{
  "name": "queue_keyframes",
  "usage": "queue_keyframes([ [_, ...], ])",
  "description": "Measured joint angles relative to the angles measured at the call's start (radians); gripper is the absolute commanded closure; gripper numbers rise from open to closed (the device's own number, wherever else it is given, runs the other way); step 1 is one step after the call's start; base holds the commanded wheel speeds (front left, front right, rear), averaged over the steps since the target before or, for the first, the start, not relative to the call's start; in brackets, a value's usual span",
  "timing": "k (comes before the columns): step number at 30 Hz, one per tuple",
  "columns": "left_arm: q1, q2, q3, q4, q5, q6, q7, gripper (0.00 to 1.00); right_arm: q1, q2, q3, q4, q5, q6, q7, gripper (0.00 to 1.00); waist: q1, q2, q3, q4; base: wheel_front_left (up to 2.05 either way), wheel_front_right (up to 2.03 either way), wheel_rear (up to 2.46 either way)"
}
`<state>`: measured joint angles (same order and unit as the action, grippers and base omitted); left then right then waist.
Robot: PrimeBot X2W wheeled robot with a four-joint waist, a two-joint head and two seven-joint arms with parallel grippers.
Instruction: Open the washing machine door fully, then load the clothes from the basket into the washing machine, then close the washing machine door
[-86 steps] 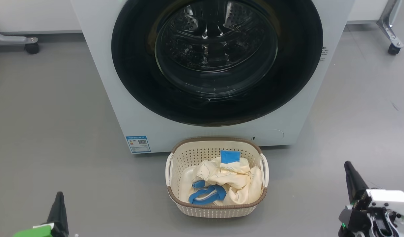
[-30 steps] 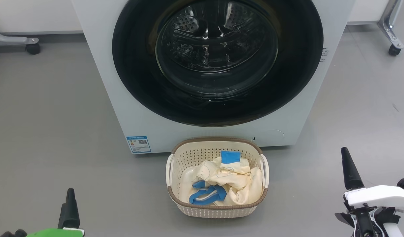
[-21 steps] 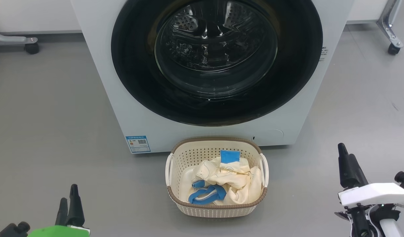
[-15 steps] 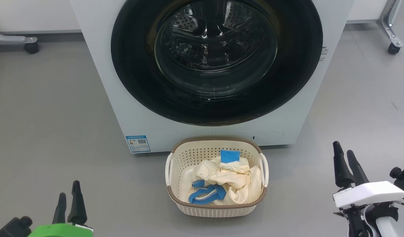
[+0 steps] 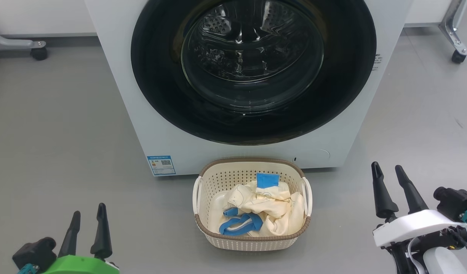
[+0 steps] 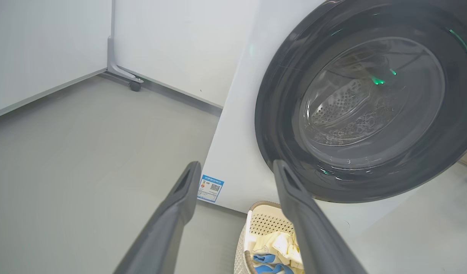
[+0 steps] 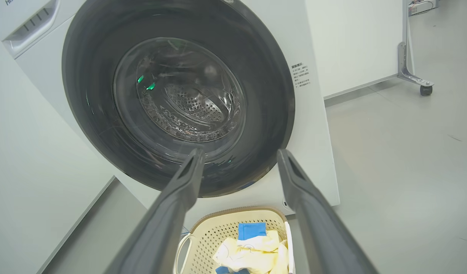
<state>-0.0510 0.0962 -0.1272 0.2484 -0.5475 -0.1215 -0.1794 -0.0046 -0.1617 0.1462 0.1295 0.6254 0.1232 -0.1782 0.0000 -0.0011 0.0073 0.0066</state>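
Ahead of both grippers, the washing machine door (image 5: 252,64): shut flat against the front of the washing machine (image 5: 115,76), above and beyond the fingertips of either arm, with nothing touching it.
Door, how it will handle: rigid and hinged, and probably weighty with that bulging glass. The glossy black rim looks slick, so a pinch on its face would likely slide off.
Door, where to take hold: I can make out no handle or recess from where I stand. My guess is a catch at one side edge of the rim, but which side I cannot tell. A finger hooked behind that edge and swung along the hinge's arc seems the way.
Clothes (image 5: 267,209): heaped in the basket (image 5: 252,161), between the two grippers and a little forward of them. They look soft, light and floppy, so they should drape and trail when lifted. The blue bands look like ready places to pinch, though a top fold may bring up only one garment.
Basket: on the floor, just beside the machine's foot and below the door. It is light plastic and may skid if cloth snags.
Left gripper (image 5: 88,210): fingers spread, holding nothing, low and well to the basket's left.
Right gripper (image 5: 386,166): fingers spread, empty, well to the basket's right, below the door's right edge.
Step in hand: opening the door, not yet begun.
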Motion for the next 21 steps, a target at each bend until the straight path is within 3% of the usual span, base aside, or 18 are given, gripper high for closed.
queue_keyframes([
  [21,0.003,-0.008,0.019,0.011,0.375,0.000,-0.069,0.00,0.007,-0.006,0.010,0.068,-0.318,0.000,-0.070,0.00,0.0000,0.0000,-0.011,0.000,0.00,0.00,0.00],
])
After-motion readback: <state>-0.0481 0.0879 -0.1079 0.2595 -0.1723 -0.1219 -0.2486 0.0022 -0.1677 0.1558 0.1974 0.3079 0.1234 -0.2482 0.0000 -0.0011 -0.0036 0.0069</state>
